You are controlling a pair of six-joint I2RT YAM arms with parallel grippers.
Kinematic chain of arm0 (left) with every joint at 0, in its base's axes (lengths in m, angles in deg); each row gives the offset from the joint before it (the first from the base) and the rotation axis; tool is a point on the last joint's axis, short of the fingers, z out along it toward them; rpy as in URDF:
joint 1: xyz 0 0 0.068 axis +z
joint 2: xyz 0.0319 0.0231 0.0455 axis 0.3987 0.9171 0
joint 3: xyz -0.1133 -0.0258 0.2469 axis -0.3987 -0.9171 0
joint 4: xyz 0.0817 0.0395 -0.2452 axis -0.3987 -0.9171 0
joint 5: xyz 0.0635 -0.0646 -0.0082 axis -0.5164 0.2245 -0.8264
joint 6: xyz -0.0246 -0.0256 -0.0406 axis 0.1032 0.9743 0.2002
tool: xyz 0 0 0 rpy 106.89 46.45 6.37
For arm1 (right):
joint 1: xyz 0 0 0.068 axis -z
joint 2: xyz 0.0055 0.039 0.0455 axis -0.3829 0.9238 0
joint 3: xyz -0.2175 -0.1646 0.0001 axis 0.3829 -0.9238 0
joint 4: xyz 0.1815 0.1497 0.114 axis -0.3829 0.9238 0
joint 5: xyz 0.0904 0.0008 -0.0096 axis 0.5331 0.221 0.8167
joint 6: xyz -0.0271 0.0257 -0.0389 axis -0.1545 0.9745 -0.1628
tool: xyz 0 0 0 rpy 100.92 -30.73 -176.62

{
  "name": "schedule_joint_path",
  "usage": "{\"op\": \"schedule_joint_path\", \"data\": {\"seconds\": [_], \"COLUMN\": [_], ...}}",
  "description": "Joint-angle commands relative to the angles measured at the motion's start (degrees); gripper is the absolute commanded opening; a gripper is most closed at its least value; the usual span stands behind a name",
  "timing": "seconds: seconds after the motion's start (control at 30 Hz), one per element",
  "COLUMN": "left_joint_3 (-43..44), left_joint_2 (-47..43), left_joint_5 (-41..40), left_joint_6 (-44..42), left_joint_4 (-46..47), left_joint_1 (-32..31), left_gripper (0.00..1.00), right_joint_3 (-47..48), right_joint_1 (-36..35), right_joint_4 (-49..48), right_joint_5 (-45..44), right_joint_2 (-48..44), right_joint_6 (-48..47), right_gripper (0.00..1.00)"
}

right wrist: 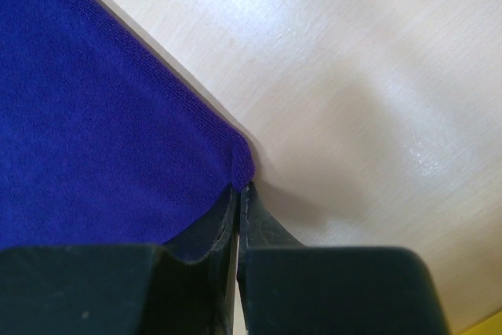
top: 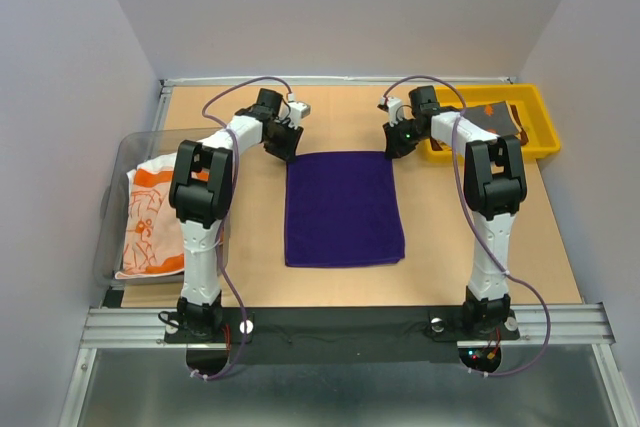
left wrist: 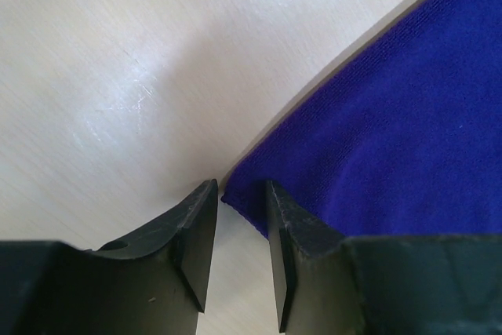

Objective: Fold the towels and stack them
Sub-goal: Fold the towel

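The deep purple towel (top: 343, 209) lies flat in the middle of the table. My left gripper (top: 283, 143) is at its far left corner. In the left wrist view the gripper (left wrist: 240, 192) is open by a narrow gap, with the towel's corner (left wrist: 376, 131) between the fingertips (left wrist: 196, 221). My right gripper (top: 399, 141) is at the far right corner. In the right wrist view the gripper (right wrist: 239, 191) is shut, with the towel's corner (right wrist: 118, 131) bunched at its tips. An orange-and-white patterned towel (top: 150, 222) lies at the left. Dark brown (top: 480, 119) and orange (top: 503, 110) towels lie at the right.
The patterned towel sits in a clear plastic bin (top: 112, 217) at the table's left edge. The brown and orange towels sit in a yellow tray (top: 538, 112) at the back right. Both arms reach out along the towel's sides.
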State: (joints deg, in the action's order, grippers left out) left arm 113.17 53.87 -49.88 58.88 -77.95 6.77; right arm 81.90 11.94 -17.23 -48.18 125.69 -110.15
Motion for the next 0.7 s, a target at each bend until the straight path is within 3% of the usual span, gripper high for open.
{"op": "schedule_joint_path", "data": {"seconds": [0.0, 0.07, 0.17, 0.23, 0.33, 0.67], "left_joint_3": [-1.9, -1.8, -1.9, -1.2, 0.1, -1.4], "left_joint_2": [0.3, 0.4, 0.2, 0.3, 1.0, -4.2], "left_joint_5": [-1.4, -1.4, -2.2, -2.8, -3.2, -4.2], "left_joint_6": [1.0, 1.2, 1.2, 1.2, 1.0, 0.7], "left_joint_4": [-6.1, -6.3, -5.5, -5.4, -5.1, 3.7], "left_joint_1": [-0.6, -0.6, -0.5, -0.4, 0.1, 1.0], "left_gripper": [0.4, 0.37, 0.21, 0.18, 0.03, 0.0], "right_joint_3": [-2.1, -2.2, -2.2, -2.1, -0.8, 6.2], "right_joint_1": [-0.2, -0.2, -0.2, -0.2, -0.2, -0.2], "right_joint_4": [4.7, 4.7, 4.7, 4.7, 4.6, 3.1], "right_joint_5": [-3.1, -3.2, -3.3, -3.4, -4.2, -5.6], "right_joint_2": [0.4, 0.3, 0.3, 0.4, 0.9, -1.2], "right_joint_6": [-0.6, -0.6, -0.6, -0.8, -0.7, 0.2], "right_gripper": [0.01, 0.01, 0.01, 0.01, 0.01, 0.0]}}
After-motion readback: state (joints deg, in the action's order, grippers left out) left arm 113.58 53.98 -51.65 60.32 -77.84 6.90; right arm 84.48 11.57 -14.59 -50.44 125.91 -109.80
